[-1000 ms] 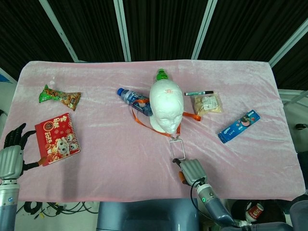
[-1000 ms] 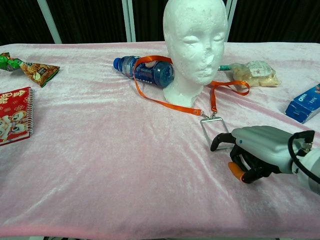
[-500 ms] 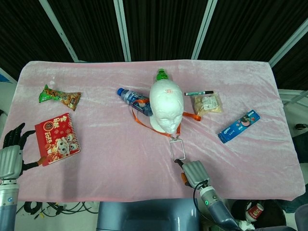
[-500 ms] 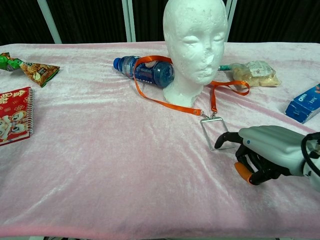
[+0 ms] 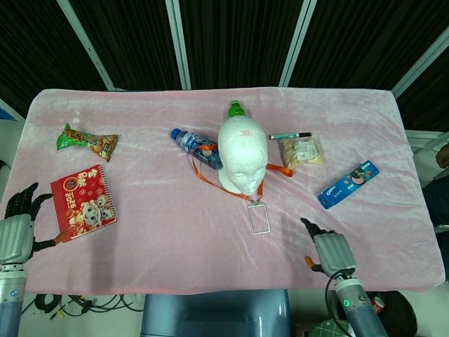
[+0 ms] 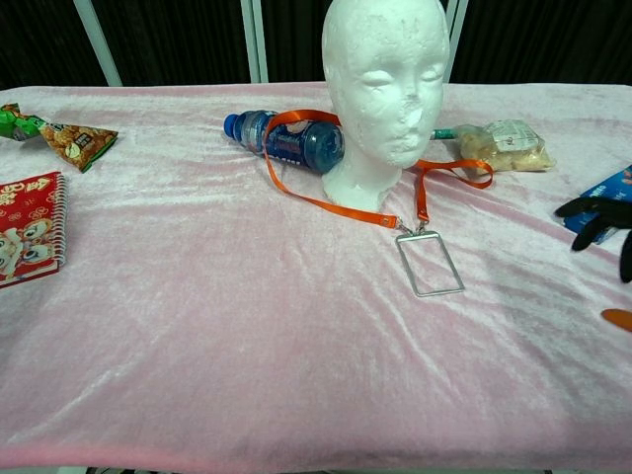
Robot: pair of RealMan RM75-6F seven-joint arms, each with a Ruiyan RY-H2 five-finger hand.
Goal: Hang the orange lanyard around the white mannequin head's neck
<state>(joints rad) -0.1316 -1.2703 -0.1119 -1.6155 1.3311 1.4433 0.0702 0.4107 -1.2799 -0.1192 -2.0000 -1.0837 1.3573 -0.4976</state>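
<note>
The orange lanyard (image 6: pixel 326 202) lay looped around the base of the white mannequin head (image 6: pixel 385 94), which stood upright near the middle of the bench (image 5: pixel 175 239) on its pink cloth. One side of the strap ran over the blue water bottle (image 6: pixel 291 140) lying just left of the head; the other side curled out to the right of the neck. Both ends met in front of the head at a metal clip, from which a clear badge holder (image 6: pixel 430 263) lay flat on the cloth.

A green-capped bottle (image 5: pixel 236 109) showed just behind the head in the head view. To the right of the head were a marker pen (image 5: pixel 290 135), a clear packet of snacks (image 5: pixel 302 151), and, further right, a blue cookie pack (image 5: pixel 349 184). Far to the left lay a green snack bag (image 5: pixel 86 140), with a red spiral notebook (image 5: pixel 82 201) nearer the front edge.

The right robot hand (image 5: pixel 330 251) sat near the front edge, well apart from the badge holder and to its right, holding nothing, with its fingers spread. In the chest view only its dark fingertips (image 6: pixel 592 212) showed at the right border. The left robot hand (image 5: pixel 17 225) was at the left edge, just beside the notebook, fingers apart and holding nothing.
</note>
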